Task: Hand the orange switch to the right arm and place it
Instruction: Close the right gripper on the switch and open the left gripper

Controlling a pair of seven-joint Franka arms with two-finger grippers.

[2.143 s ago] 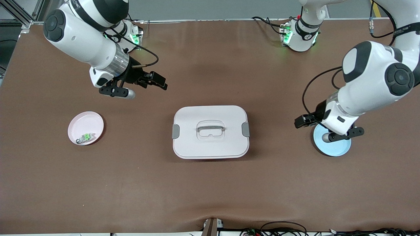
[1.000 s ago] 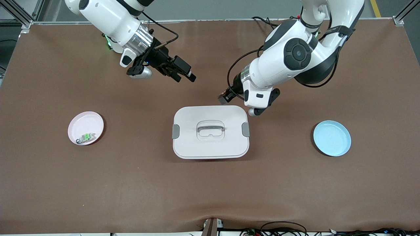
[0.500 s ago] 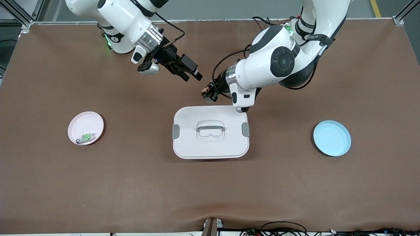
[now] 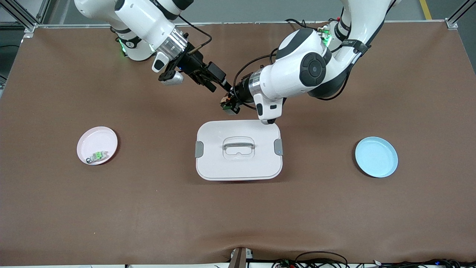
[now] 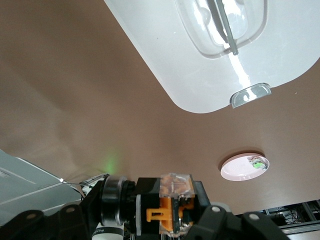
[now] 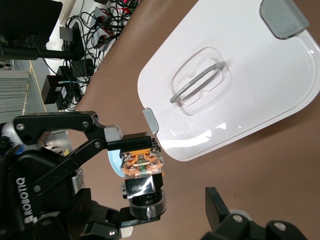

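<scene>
The orange switch (image 4: pixel 225 101), a black block with an orange middle and a round knob, hangs over the brown table between the white box (image 4: pixel 238 165) and the robots' bases. My left gripper (image 4: pixel 228 104) is shut on it, one finger at each end. In the left wrist view the orange switch (image 5: pixel 172 202) fills the left gripper (image 5: pixel 170 212). The right arm's gripper (image 4: pixel 219 85) is open right beside it. In the right wrist view the orange switch (image 6: pixel 142 167) sits just ahead of the right gripper (image 6: pixel 160 215), and one of the fingers (image 6: pixel 216 202) stands apart from it.
The white lidded box with a handle lies mid-table. A pink plate (image 4: pixel 97 130) holding a green-and-white component (image 4: pixel 97 156) sits toward the right arm's end. A blue plate (image 4: pixel 376 157) sits toward the left arm's end.
The left arm has carried the switch from the blue plate to the middle. The right arm has swung in to meet it; the two grippers now nearly touch.
</scene>
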